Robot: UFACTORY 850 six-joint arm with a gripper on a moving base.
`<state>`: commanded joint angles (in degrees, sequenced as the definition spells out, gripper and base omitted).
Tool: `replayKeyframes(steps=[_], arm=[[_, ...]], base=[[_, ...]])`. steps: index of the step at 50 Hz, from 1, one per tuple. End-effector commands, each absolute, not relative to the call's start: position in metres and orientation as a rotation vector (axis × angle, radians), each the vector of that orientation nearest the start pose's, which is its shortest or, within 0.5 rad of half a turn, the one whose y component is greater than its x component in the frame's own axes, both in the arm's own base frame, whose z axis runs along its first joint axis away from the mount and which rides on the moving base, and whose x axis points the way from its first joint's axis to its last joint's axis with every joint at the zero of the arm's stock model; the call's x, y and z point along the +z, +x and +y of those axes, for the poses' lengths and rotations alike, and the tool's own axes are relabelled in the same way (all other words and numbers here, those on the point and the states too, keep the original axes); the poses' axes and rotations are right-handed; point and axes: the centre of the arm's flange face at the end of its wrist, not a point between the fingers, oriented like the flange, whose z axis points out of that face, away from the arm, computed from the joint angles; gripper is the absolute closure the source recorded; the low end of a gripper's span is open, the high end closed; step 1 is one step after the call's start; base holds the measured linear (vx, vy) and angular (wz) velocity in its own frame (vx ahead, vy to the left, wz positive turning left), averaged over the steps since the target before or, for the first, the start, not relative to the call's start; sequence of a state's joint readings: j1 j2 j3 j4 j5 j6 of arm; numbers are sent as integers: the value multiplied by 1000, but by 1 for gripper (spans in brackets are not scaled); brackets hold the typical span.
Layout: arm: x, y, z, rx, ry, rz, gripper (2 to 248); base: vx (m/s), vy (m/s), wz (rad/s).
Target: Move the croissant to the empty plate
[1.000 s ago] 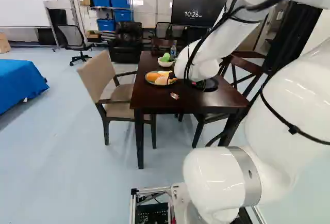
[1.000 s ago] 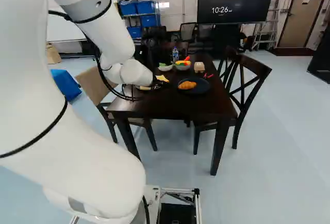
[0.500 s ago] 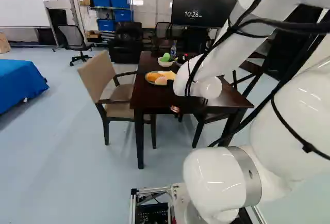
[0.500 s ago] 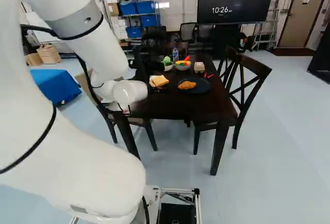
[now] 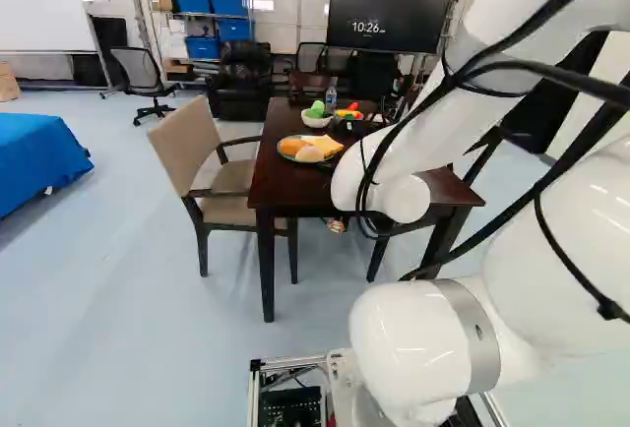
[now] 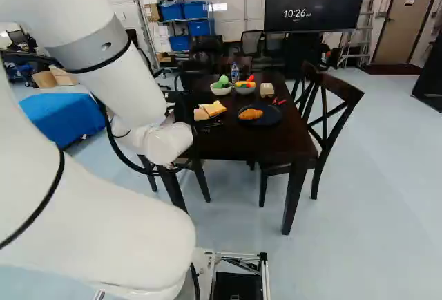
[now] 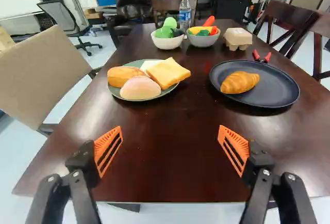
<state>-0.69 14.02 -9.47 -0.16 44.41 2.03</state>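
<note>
Holds the pincer [image 5: 337, 223] wide open by the near side of the dark table [image 7: 170, 177], short of both plates. Shows in the wrist view, between the well-parted orange pads [image 7: 107, 152] of the pincer [image 7: 170, 127], dark tabletop.

Carries the croissant [image 7: 240, 82] on the black plate [image 7: 283, 97], ahead of the pincer and off toward the right, toward the left part of that plate. Bears on the green plate [image 7: 161, 95], ahead of the left finger, a long roll [image 7: 124, 76], a round pinkish bun [image 7: 140, 88], a slice of bread [image 7: 167, 73] and a white slice [image 7: 149, 65], packed close together.

Beyond the green plate, holds green pieces [image 7: 167, 28] in the white bowl [image 7: 167, 43]. Just beside it, holds red, yellow and green pieces in the grey bowl [image 7: 203, 41]. Farther back, behind the bowls, stands upright as a bottle [image 7: 185, 13]. Beyond the black plate, adds a pale carton [image 7: 238, 37] near the grey bowl, and a red-handled tool [image 7: 262, 58] between carton and plate.

Flanks the table with a tan armchair [image 7: 46, 74] on the left and a dark wooden chair [image 6: 335, 110] on the right. Hides part of the tabletop behind the white arm [image 5: 379, 176] in the left base view.
</note>
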Motion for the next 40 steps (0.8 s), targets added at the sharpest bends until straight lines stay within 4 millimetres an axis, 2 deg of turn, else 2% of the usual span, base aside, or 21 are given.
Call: replayKeyframes(steps=[20,40], arm=[[369,277,-1,-1803,-2568,15,3],[366,270,0,-1824,-2558,0,3]], base=[[0,0,0],[0,0,0]])
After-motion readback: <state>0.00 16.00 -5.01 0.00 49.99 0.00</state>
